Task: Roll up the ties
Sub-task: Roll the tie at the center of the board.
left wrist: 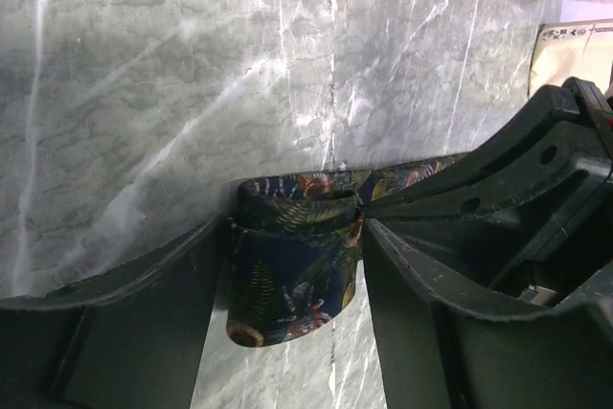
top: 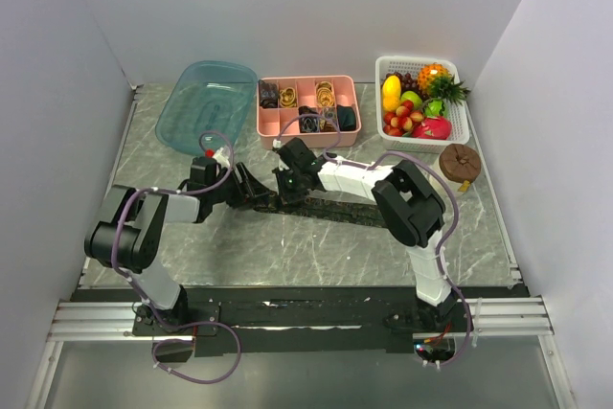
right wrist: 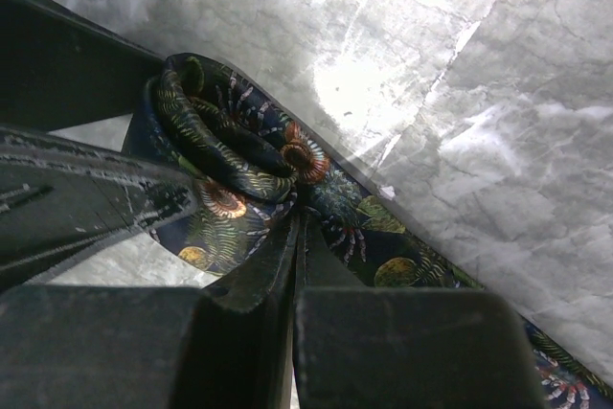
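Rolling the tie (left wrist: 292, 275): left pincer (left wrist: 295, 237), spread astride its rolled end, should steady the sides while right pincer (right wrist: 300, 220), pinching the roll's outer edge, winds toward 3 o'clock.

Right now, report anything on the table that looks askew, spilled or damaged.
Nothing is spilled or damaged. Only the tie stands out: its started roll looks loose and lopsided, not a tight coil. It sits between the fingers of the left gripper, with the right gripper pinched on it.
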`<state>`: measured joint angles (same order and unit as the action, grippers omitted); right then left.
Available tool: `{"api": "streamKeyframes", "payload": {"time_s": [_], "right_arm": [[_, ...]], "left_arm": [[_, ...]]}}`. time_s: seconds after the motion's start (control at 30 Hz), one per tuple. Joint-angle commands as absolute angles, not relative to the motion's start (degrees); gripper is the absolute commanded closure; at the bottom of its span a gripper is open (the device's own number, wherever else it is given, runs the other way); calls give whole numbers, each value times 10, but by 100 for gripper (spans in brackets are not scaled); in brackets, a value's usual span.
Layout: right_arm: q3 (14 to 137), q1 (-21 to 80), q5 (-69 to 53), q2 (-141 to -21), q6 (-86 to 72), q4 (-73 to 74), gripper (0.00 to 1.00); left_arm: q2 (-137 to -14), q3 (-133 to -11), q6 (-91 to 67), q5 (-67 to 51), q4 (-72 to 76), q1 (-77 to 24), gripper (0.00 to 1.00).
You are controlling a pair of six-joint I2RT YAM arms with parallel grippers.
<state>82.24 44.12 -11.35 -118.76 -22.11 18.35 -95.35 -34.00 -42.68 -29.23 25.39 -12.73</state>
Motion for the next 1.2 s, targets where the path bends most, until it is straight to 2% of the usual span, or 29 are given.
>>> {"api": "streamKeyframes", "payload": {"time_s": [0.0,0.1,0.27,0.43,1.17], "right_arm": [[839,445,-112,-1196,-227,170,100],[826,445,-103,-1172,-227,169,100],[809,445,-90,-1125,-224,166,100],[805,446,-92,-1097,-225,159,100],[846,449,-127,-1179,-230,140,100]], "left_arm": [[-969,-312,-410,-286,240,-134,34],[-962,-310,-407,-266,235,-134,34],[-931,-316,-403,-211,206,-133,24],[-893,-328,-389,-178,159,-133,21],[-893,-290,-401,-235,226,-132,27]]}}
